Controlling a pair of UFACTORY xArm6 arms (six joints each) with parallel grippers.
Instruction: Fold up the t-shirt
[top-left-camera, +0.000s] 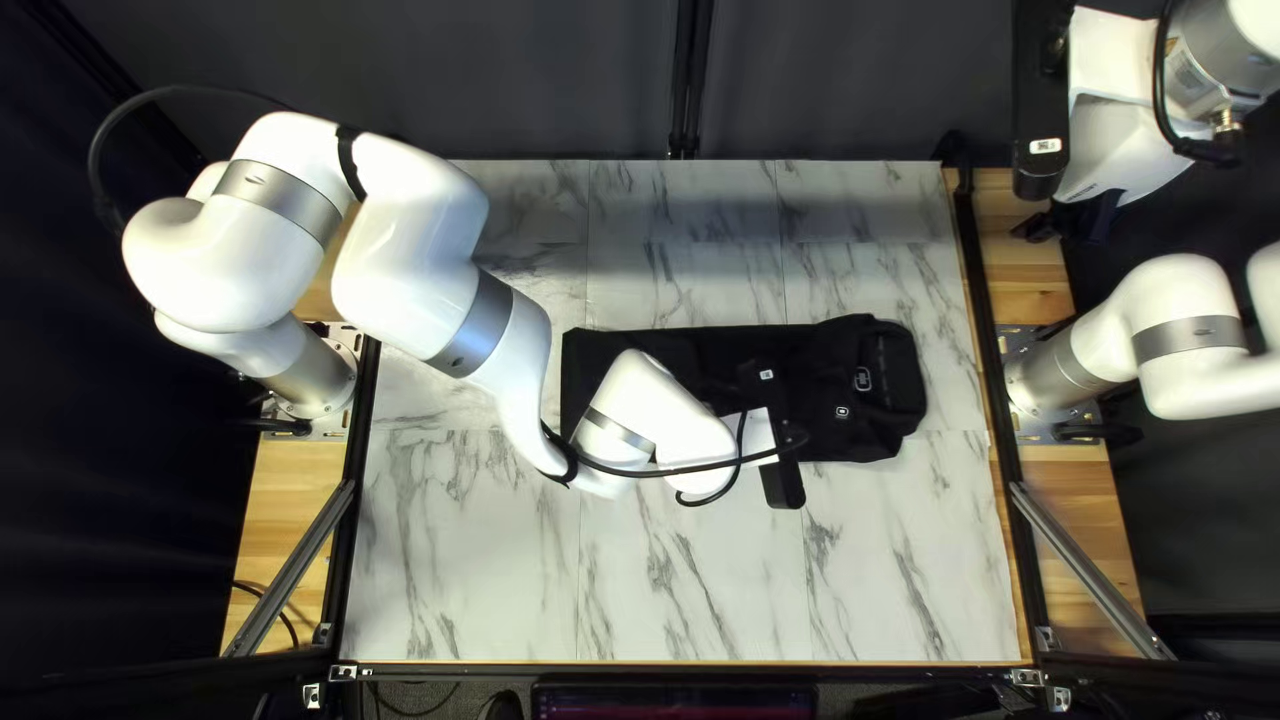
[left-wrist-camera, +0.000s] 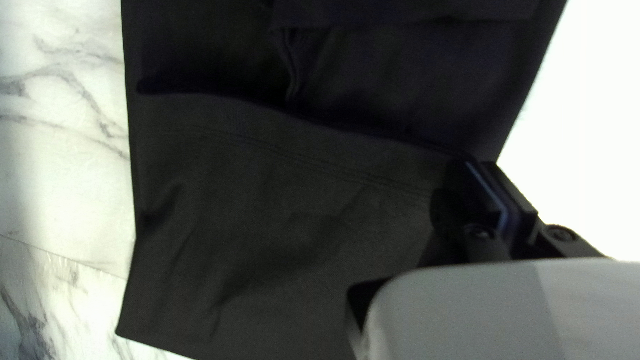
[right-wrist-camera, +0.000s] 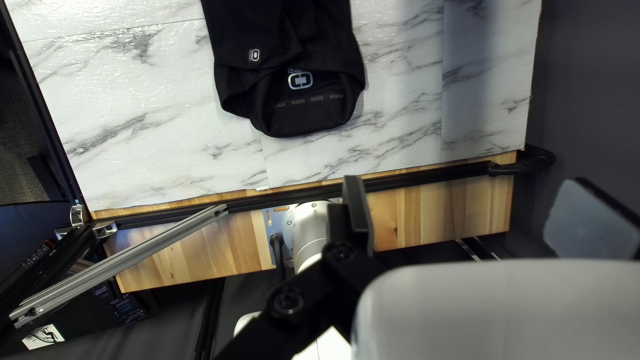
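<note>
Evidently a hem fold, worked from the left.
T-shirt (top-left-camera: 834,354) lies mid-table, a long narrow strip, long axis left to right, collar (top-left-camera: 898,370) at the right end. Left arm (top-left-camera: 424,274) is the nearer, reaching across the strip's left half; left gripper (left-wrist-camera: 483,162) sits on its near long edge, fingers closed and apparently pinching the near end of the hem (left-wrist-camera: 293,160). Hem crosses the strip, lying over the body, so most of the cloth runs back leftward from the pinch. Right gripper (right-wrist-camera: 467,187) has its fingers spread, holding nothing, well apart beyond the collar end, toward the far right corner. Next move, my judgement: draw the hem right along the long axis, keeping its far end square; one-sided pull may skew it.
</note>
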